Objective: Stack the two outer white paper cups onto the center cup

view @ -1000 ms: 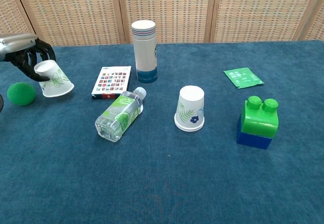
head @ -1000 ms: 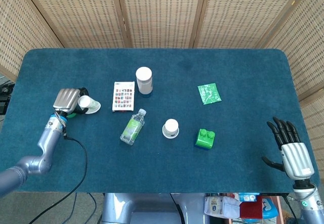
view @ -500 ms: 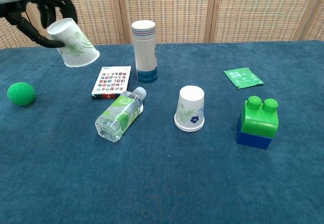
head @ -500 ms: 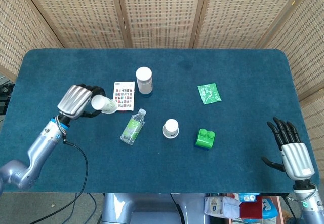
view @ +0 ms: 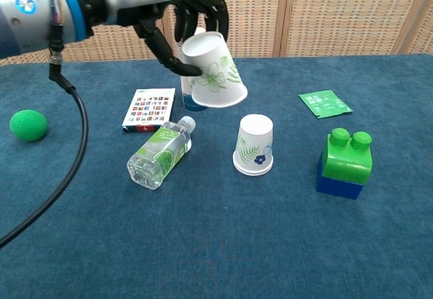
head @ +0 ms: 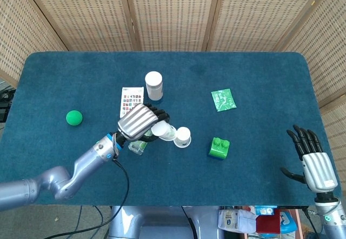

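Observation:
My left hand [head: 138, 121] [view: 177, 16] holds a white paper cup [view: 214, 73] [head: 162, 130] with a green leaf print, tilted, mouth down to the right, in the air. It hangs just left of and above the center cup [view: 255, 144] [head: 183, 137], which stands upside down on the blue cloth. The two cups are apart. My right hand [head: 313, 162] hangs open above the table's near right corner, away from everything. I see no third paper cup; a tall white cylinder [head: 154, 85] stands at the back, half hidden behind the held cup in the chest view.
A clear bottle [view: 157, 153] lies on its side left of the center cup. A card pack [view: 149, 108], a green ball [view: 28, 124] [head: 74, 118], a green packet [view: 325, 103] and a green-on-blue block [view: 345, 162] also sit on the cloth.
My left hand has carried the cup up and to the right, from beside the green ball to just beside the center cup. My right hand has stayed still.

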You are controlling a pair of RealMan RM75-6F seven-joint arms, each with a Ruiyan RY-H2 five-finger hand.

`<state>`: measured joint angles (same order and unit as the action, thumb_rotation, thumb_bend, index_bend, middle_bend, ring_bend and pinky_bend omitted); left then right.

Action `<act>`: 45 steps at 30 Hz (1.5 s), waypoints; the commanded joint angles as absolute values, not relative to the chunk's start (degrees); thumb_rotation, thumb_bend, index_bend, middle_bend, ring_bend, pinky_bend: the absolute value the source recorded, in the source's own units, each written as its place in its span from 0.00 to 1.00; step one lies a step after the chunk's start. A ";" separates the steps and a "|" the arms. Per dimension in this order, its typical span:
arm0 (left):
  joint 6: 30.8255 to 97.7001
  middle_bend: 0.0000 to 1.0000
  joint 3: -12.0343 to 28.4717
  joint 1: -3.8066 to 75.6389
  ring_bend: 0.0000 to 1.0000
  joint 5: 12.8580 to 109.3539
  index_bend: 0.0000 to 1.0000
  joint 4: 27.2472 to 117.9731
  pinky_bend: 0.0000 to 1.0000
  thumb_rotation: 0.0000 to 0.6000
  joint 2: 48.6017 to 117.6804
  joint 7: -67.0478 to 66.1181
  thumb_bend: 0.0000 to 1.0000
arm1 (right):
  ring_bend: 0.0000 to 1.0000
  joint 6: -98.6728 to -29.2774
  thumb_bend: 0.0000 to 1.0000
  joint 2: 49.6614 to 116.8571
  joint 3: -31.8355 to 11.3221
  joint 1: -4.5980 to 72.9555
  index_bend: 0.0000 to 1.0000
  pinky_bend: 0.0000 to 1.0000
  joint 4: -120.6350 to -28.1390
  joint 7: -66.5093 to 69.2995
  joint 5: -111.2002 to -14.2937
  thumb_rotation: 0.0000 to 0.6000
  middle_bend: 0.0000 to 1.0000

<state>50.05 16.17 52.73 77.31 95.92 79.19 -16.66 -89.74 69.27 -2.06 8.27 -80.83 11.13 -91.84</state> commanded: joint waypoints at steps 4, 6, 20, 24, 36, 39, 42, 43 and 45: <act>47.48 0.49 18.21 58.24 0.52 68.33 0.41 92.03 0.46 1.00 86.60 -24.14 0.28 | 0.00 -89.17 0.00 68.61 -2.42 8.05 0.07 0.00 -80.47 13.05 -90.90 1.00 0.00; 47.36 0.48 18.26 59.29 0.52 66.56 0.41 90.86 0.46 1.00 88.09 -25.62 0.28 | 0.00 -89.34 0.00 68.41 -2.61 7.89 0.07 0.00 -80.46 13.52 -90.68 1.00 0.00; 46.86 0.47 17.81 63.79 0.52 58.27 0.41 86.08 0.46 1.00 93.02 -30.67 0.28 | 0.00 -89.82 0.00 67.54 -3.42 7.18 0.07 0.00 -80.32 15.66 -89.85 1.00 0.00; 47.46 0.46 17.57 64.28 0.51 57.65 0.41 85.41 0.46 1.00 93.56 -30.62 0.28 | 0.00 -89.99 0.00 67.39 -3.55 7.10 0.07 0.00 -80.37 16.05 -90.03 1.00 0.01; 47.44 0.38 16.06 65.88 0.43 54.46 0.41 84.43 0.42 1.00 94.42 -31.38 0.28 | 0.00 -89.75 0.00 67.26 -3.69 7.06 0.07 0.00 -80.57 16.06 -90.41 1.00 0.01; 47.90 0.29 15.82 66.04 0.34 54.43 0.40 84.47 0.39 1.00 94.37 -31.30 0.28 | 0.00 -89.67 0.00 67.26 -3.72 7.03 0.07 0.00 -80.58 16.08 -90.43 1.00 0.01; 48.07 0.23 15.53 66.18 0.27 54.36 0.37 84.56 0.35 1.00 94.16 -31.32 0.28 | 0.00 -89.64 0.00 67.26 -3.77 7.02 0.07 0.00 -80.59 16.07 -90.45 1.00 0.01; 48.09 0.18 15.42 66.23 0.23 54.27 0.33 84.62 0.33 1.00 94.07 -31.36 0.28 | 0.00 -89.65 0.00 67.26 -3.79 7.00 0.07 0.00 -80.59 16.08 -90.45 1.00 0.01; 48.04 0.10 15.23 66.30 0.14 53.80 0.25 84.89 0.27 1.00 93.77 -31.41 0.28 | 0.00 -89.70 0.00 67.24 -3.87 6.97 0.07 0.00 -80.59 16.11 -90.43 1.00 0.01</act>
<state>48.06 15.30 66.26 53.95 84.79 93.88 -31.38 -89.69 67.25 -3.87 6.98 -80.59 16.11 -90.44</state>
